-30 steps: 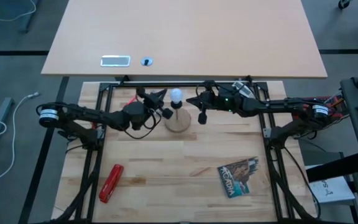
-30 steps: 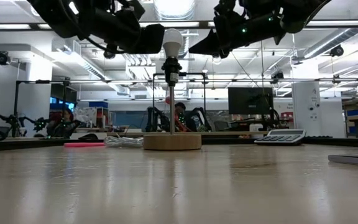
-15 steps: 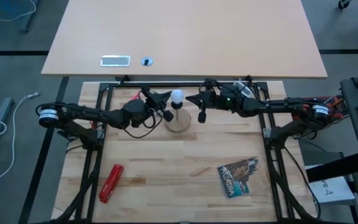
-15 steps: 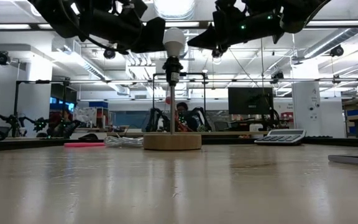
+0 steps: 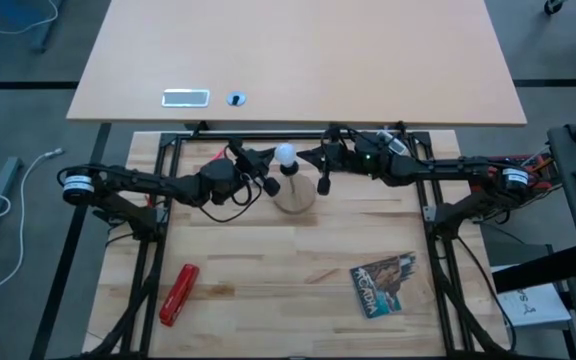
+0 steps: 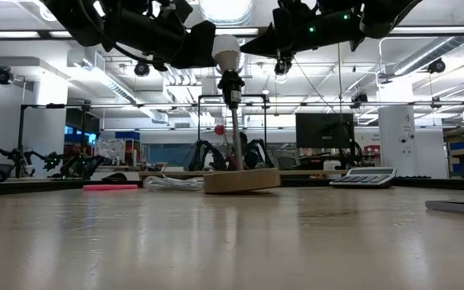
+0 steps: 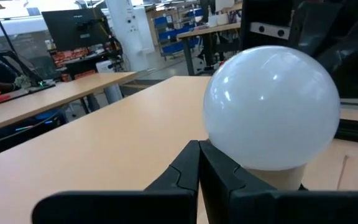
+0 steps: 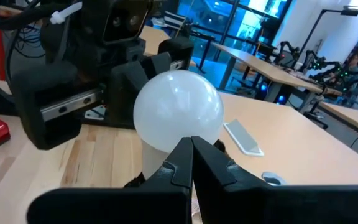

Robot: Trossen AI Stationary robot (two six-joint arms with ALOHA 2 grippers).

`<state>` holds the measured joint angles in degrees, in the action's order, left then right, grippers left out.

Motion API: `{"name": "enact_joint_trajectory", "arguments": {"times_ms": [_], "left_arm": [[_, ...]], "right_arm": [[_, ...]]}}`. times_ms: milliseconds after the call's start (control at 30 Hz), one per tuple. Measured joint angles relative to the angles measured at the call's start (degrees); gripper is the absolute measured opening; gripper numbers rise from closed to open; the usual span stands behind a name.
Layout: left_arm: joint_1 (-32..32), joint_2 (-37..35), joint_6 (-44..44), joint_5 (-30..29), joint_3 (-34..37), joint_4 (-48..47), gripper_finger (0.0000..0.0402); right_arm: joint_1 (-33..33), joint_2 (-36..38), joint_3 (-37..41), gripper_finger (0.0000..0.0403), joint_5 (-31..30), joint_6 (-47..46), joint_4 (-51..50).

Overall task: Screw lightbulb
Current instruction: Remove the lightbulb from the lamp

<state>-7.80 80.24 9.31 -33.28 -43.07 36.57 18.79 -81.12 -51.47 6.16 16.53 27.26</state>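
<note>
Here we see both grippers meeting at the bulb (image 5: 285,155), which sits in a black socket (image 6: 232,81) atop a thin stem on a round wooden base (image 5: 294,193) at the far middle of the desk (image 5: 288,280). In the low view the stem leans and the base (image 6: 242,180) looks tipped, one edge raised off the desk.

The left gripper (image 5: 264,160) reaches in from the left, its fingers (image 7: 180,177) pressed together, tips right against the lower part of the bulb (image 7: 271,107). They pinch nothing.

The right gripper (image 5: 313,157) comes from the right, its fingers (image 8: 209,167) likewise pressed together, tips at the bulb's underside (image 8: 178,109). We cannot tell for sure whether they touch it or stand just beside it.

Elsewhere on the desk, a red tool (image 5: 178,294) lies near left and a booklet (image 5: 386,282) near right, both well apart from the lamp. In the low view a calculator (image 6: 364,177) shows far right.
</note>
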Motion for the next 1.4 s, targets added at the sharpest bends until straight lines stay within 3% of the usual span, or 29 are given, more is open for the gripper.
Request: {"name": "enact_joint_trajectory", "arguments": {"times_ms": [367,600,833,1133,1233,1400], "left_arm": [[0.56,-0.01,-1.54,-0.45,0.07,-0.59,0.0],[1.23,0.12,-2.46,5.27,-0.04,-0.99,0.0],[1.67,0.12,-3.7,1.41,-0.33,-1.68,0.0],[2.02,-0.02,-3.8,-6.42,-0.33,-3.19,0.0],[2.02,-0.03,-2.7,-6.06,-0.42,-2.96,0.0],[2.02,-0.01,-0.56,1.05,-1.36,-2.98,0.0]], "right_arm": [[0.56,-3.08,-0.41,0.0,-1.87,-0.75,2.36],[0.53,-5.64,-0.68,0.0,-2.84,-0.02,1.56],[0.7,-7.01,-1.36,0.0,-3.32,0.06,0.92],[0.7,-1.12,-1.42,0.0,-11.76,0.49,-8.2],[0.73,1.85,-1.42,0.0,-13.56,-1.04,-11.64],[0.72,7.84,-1.34,0.0,-16.09,-1.46,-18.03]]}}
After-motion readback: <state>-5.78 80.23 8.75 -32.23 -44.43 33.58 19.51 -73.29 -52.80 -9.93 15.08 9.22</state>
